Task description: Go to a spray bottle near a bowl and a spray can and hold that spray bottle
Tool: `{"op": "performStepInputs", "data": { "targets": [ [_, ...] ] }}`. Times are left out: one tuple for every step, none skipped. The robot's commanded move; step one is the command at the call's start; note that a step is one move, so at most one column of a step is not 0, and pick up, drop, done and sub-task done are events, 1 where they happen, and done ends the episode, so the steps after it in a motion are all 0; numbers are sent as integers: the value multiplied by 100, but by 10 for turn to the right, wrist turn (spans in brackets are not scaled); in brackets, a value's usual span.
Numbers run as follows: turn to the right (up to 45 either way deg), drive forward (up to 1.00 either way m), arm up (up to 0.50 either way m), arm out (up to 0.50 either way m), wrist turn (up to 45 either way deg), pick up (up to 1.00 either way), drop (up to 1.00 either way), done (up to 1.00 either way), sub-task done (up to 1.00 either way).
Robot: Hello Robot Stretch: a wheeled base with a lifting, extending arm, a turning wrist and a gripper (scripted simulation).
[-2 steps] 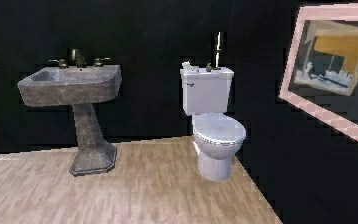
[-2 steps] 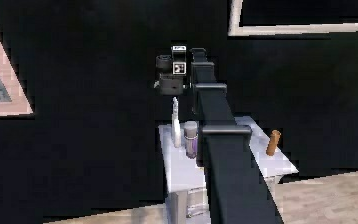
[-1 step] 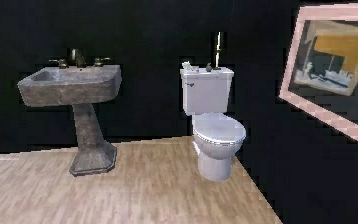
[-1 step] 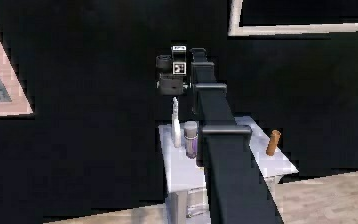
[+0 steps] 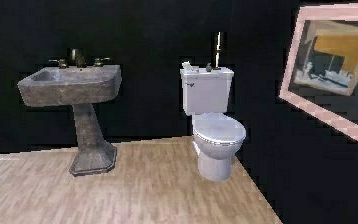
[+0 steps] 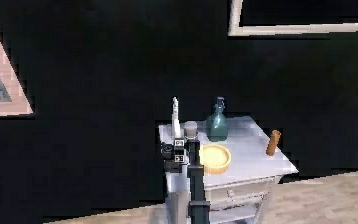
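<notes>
1. Black-walled room; a white bench (image 6: 249,160) stands against the wall.
2. Slim white bottle (image 6: 174,115): upright on the bench, directly beyond the jaws; contact cannot be told.
3. Jaws: over the bench's edge; neither their width nor whether they hold anything can be told.
4. Grey can (image 6: 190,128): just beyond the jaws, toward the arm side view's right.
5. Yellow bowl (image 6: 216,158): beside the jaws on that side; a teal bottle (image 6: 218,120) stands beyond it.

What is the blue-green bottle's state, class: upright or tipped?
Upright: the blue-green bottle stands on its wide base on the white cabinet's top, its narrow neck pointing straight up.
</notes>
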Motion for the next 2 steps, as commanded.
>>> {"op": "performStepInputs", "data": {
  "targets": [
    [0, 0, 0, 0, 0, 100, 0, 0, 0],
    [0, 0, 10, 0, 0, 0, 0, 0, 0]
  ]
}}
